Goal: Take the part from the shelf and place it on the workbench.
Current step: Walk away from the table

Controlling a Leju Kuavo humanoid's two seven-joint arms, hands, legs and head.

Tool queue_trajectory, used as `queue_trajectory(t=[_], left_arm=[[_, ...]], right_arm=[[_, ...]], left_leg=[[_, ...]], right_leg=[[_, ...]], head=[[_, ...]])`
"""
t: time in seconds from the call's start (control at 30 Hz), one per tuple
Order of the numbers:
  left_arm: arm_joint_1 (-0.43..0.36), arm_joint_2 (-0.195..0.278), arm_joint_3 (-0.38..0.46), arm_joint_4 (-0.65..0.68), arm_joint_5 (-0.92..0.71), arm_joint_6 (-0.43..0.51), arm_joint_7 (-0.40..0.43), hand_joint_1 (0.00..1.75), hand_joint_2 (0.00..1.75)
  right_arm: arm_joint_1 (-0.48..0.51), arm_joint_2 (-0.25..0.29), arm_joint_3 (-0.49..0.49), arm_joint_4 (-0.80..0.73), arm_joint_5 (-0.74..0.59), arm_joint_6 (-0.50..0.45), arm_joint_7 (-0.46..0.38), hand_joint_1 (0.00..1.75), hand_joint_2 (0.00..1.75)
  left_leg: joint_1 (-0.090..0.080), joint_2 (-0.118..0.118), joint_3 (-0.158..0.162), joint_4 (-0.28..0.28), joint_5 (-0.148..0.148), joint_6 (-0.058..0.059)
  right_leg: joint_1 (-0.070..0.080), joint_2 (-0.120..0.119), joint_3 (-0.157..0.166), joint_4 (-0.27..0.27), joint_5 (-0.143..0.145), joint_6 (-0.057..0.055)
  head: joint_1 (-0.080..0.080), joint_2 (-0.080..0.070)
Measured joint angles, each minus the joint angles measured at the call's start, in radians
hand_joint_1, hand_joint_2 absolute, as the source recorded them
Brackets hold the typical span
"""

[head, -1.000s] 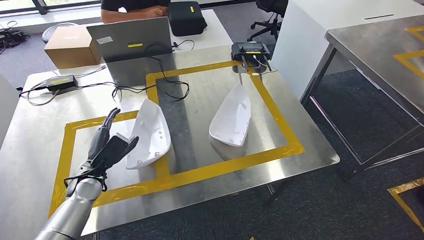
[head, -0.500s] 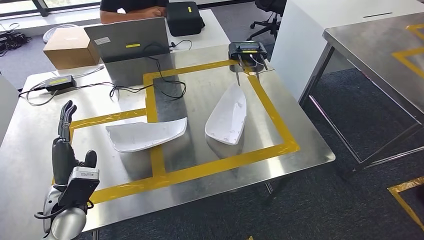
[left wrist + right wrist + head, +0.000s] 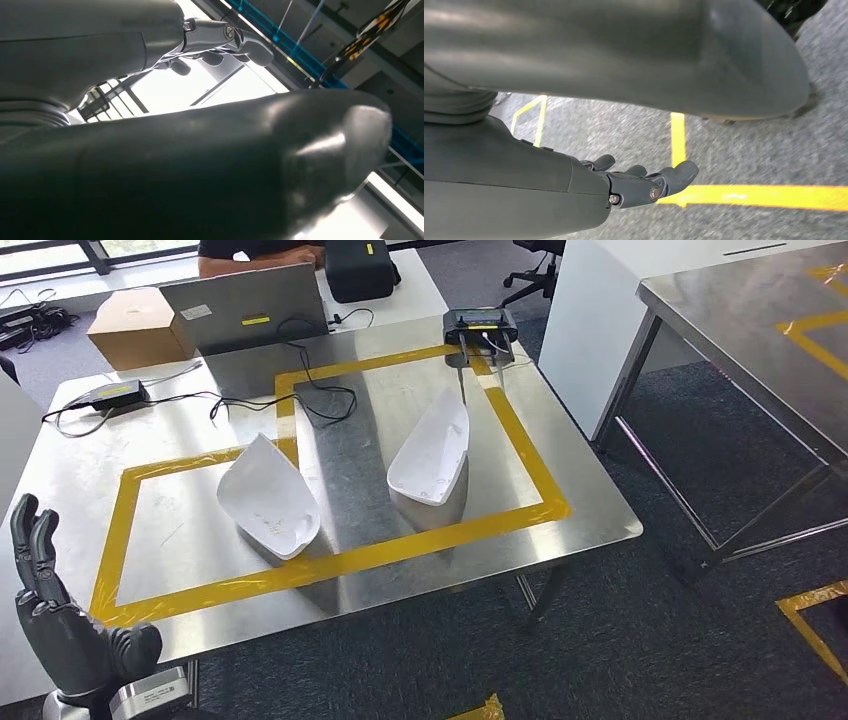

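Left hand (image 3: 62,632) raised at the near left corner of the workbench (image 3: 590,515), fingers upright and spread, palm holding nothing. Farther back at left, a black power adapter (image 3: 108,393) with a yellow label, writing too small to read; beside it a brown cardboard box (image 3: 132,328). A grey laptop (image 3: 245,308) stands open with a white sticker and a yellow sticker on its lid, text illegible; a person's arm (image 3: 262,255) rests behind it. Inside the yellow tape outline (image 3: 330,565), one white part (image 3: 268,499) lies on the steel, well apart from the hand; a second white part (image 3: 431,451) lies to its right. A black device (image 3: 480,324) sits at the far edge. Right hand (image 3: 644,182) hangs over grey carpet with yellow floor tape (image 3: 744,196), fingers loosely extended, nothing held.
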Motion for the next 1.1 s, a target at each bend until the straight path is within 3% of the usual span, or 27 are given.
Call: queue_trajectory(t=[0.03, 0.07, 0.13, 0.2, 0.27, 0.33, 0.37, 0.4, 0.43, 0.5, 0.57, 0.63, 0.7, 0.73, 0.77, 0.87, 0.9, 0.93, 0.97, 1.03, 1.1], left_arm=[[0.006, -0.002, 0.004, -0.011, -0.004, 0.004, -0.011, 0.00, 0.00], [0.013, -0.006, 0.010, -0.021, -0.006, 0.005, -0.023, 0.00, 0.00], [0.034, -0.019, 0.027, -0.044, -0.007, 0.008, -0.059, 0.00, 0.00], [0.054, -0.035, 0.047, -0.060, -0.007, 0.010, -0.091, 0.00, 0.00], [0.069, -0.054, 0.064, -0.068, -0.017, 0.010, -0.104, 0.00, 0.00], [0.086, -0.074, 0.077, -0.072, -0.032, 0.011, -0.107, 0.00, 0.00], [0.097, -0.083, 0.084, -0.073, -0.037, 0.011, -0.110, 0.00, 0.00], [0.109, -0.091, 0.090, -0.075, -0.041, 0.011, -0.114, 0.00, 0.00], [0.119, -0.100, 0.097, -0.077, -0.046, 0.011, -0.121, 0.00, 0.00], [0.136, -0.122, 0.114, -0.081, -0.064, 0.011, -0.141, 0.00, 0.00], [0.148, -0.149, 0.134, -0.084, -0.082, 0.011, -0.166, 0.00, 0.00], [0.158, -0.174, 0.153, -0.084, -0.081, 0.011, -0.187, 0.00, 0.00], [0.169, -0.190, 0.171, -0.083, -0.071, 0.012, -0.198, 0.00, 0.00], [0.175, -0.195, 0.180, -0.082, -0.068, 0.012, -0.201, 0.00, 0.00], [0.179, -0.199, 0.189, -0.079, -0.067, 0.012, -0.202, 0.00, 0.00], [0.183, -0.203, 0.210, -0.062, -0.069, 0.012, -0.203, 0.00, 0.00], [0.182, -0.204, 0.214, -0.054, -0.067, 0.012, -0.202, 0.00, 0.00], [0.180, -0.205, 0.217, -0.046, -0.061, 0.012, -0.202, 0.00, 0.00], [0.178, -0.206, 0.219, -0.039, -0.054, 0.012, -0.202, 0.00, 0.00], [0.170, -0.207, 0.220, -0.026, -0.031, 0.012, -0.190, 0.00, 0.00], [0.153, -0.197, 0.208, -0.006, 0.032, 0.011, -0.155, 0.00, 0.00]], right_arm=[[-0.001, 0.000, 0.000, 0.000, 0.002, 0.000, 0.000, 0.00, 0.00], [-0.001, 0.001, 0.000, 0.000, 0.002, 0.000, -0.002, 0.00, 0.00], [-0.002, 0.001, 0.000, 0.000, 0.004, 0.001, -0.008, 0.00, 0.00], [-0.002, 0.001, 0.001, 0.000, 0.010, 0.000, -0.005, 0.00, 0.00], [-0.001, 0.000, 0.003, 0.000, 0.020, 0.002, 0.001, 0.00, 0.00], [-0.002, 0.000, 0.004, 0.000, 0.025, 0.004, -0.002, 0.00, 0.00], [-0.002, 0.000, 0.004, 0.000, 0.024, 0.004, -0.008, 0.00, 0.00], [-0.002, 0.000, 0.004, 0.000, 0.024, 0.004, -0.013, 0.00, 0.00], [-0.002, -0.001, 0.004, 0.000, 0.026, 0.003, -0.015, 0.00, 0.00], [-0.002, -0.004, 0.007, 0.000, 0.039, 0.002, -0.011, 0.00, 0.00], [-0.004, -0.009, 0.015, 0.000, 0.056, 0.001, -0.006, 0.00, 0.00], [-0.005, -0.013, 0.022, 0.000, 0.060, -0.002, -0.016, 0.00, 0.00], [-0.005, -0.015, 0.024, 0.000, 0.050, -0.010, -0.037, 0.00, 0.00], [-0.005, -0.015, 0.024, 0.000, 0.046, -0.014, -0.046, 0.00, 0.00], [-0.005, -0.016, 0.024, 0.000, 0.043, -0.016, -0.049, 0.00, 0.00], [-0.005, -0.019, 0.025, 0.000, 0.051, -0.018, -0.040, 0.00, 0.00], [-0.004, -0.020, 0.026, 0.000, 0.054, -0.019, -0.037, 0.00, 0.00], [-0.004, -0.020, 0.026, 0.000, 0.053, -0.021, -0.036, 0.00, 0.00], [-0.004, -0.020, 0.026, 0.000, 0.047, -0.025, -0.038, 0.00, 0.00], [-0.005, -0.020, 0.025, 0.000, 0.029, -0.036, -0.039, 0.00, 0.00], [-0.007, -0.018, 0.024, 0.000, 0.022, -0.043, -0.025, 0.00, 0.00]], left_leg=[[-0.003, 0.000, 0.039, -0.057, 0.001, 0.005], [-0.007, -0.001, 0.059, -0.089, -0.003, 0.007], [-0.014, -0.001, 0.066, -0.112, -0.005, 0.011], [-0.013, 0.001, 0.056, -0.120, 0.011, 0.023], [-0.008, 0.004, 0.041, -0.130, 0.035, 0.040], [-0.008, 0.007, 0.017, -0.131, 0.058, 0.051], [-0.009, 0.008, 0.004, -0.129, 0.068, 0.052], [-0.010, 0.010, -0.012, -0.126, 0.078, 0.053], [-0.011, 0.011, -0.029, -0.121, 0.087, 0.052], [-0.011, 0.012, -0.060, -0.110, 0.104, 0.048], [-0.013, 0.011, -0.081, -0.099, 0.119, 0.039], [-0.013, 0.010, -0.086, -0.098, 0.133, 0.027], [-0.012, 0.010, -0.087, -0.102, 0.143, 0.014], [-0.011, 0.008, -0.093, -0.095, 0.129, 0.008], [-0.009, 0.007, -0.102, -0.073, 0.095, 0.001], [-0.002, 0.006, -0.140, 0.093, -0.056, -0.016], [0.001, 0.006, -0.142, 0.145, -0.074, -0.020], [0.003, 0.006, -0.132, 0.172, -0.068, -0.023], [0.006, 0.006, -0.104, 0.164, -0.044, -0.025], [0.010, 0.004, -0.003, 0.050, -0.005, -0.031], [0.007, -0.002, 0.086, -0.081, -0.017, -0.025]], right_leg=[[0.001, 0.000, -0.003, 0.000, 0.005, 0.003], [0.001, 0.000, -0.004, -0.001, 0.010, 0.008], [-0.001, 0.000, -0.005, -0.005, 0.022, 0.020], [-0.001, 0.002, -0.008, -0.008, 0.028, 0.034], [0.000, 0.003, -0.026, 0.033, -0.021, 0.042], [-0.001, 0.003, -0.060, 0.145, -0.116, 0.047], [-0.001, 0.003, -0.074, 0.204, -0.149, 0.049], [-0.001, 0.003, -0.075, 0.243, -0.159, 0.051], [-0.001, 0.003, -0.061, 0.249, -0.147, 0.052], [-0.001, 0.002, 0.021, 0.160, -0.096, 0.048], [0.003, 0.003, 0.111, 0.029, -0.088, 0.039], [0.010, 0.003, 0.137, -0.027, -0.100, 0.027], [0.008, 0.001, 0.125, -0.033, -0.082, 0.013], [0.005, -0.001, 0.117, -0.036, -0.070, 0.006], [0.002, -0.004, 0.107, -0.040, -0.055, 0.000], [-0.001, -0.009, 0.063, -0.042, -0.016, -0.006], [-0.001, -0.011, 0.046, -0.040, -0.003, -0.004], [-0.002, -0.012, 0.030, -0.039, 0.010, -0.001], [-0.004, -0.014, 0.015, -0.036, 0.021, 0.003], [-0.009, -0.014, -0.014, -0.028, 0.042, 0.015], [-0.010, -0.013, -0.032, -0.020, 0.059, 0.030]], head=[[0.000, 0.000], [0.000, 0.000], [0.000, 0.000], [-0.002, 0.000], [0.002, 0.000], [0.007, 0.000], [0.007, 0.000], [0.008, 0.000], [0.008, 0.000], [0.008, 0.000], [0.008, 0.000], [0.010, 0.000], [0.011, 0.000], [0.009, 0.000], [0.008, 0.000], [0.004, 0.000], [0.004, 0.000], [0.004, 0.000], [0.004, 0.000], [0.004, 0.000], [0.004, 0.000]])
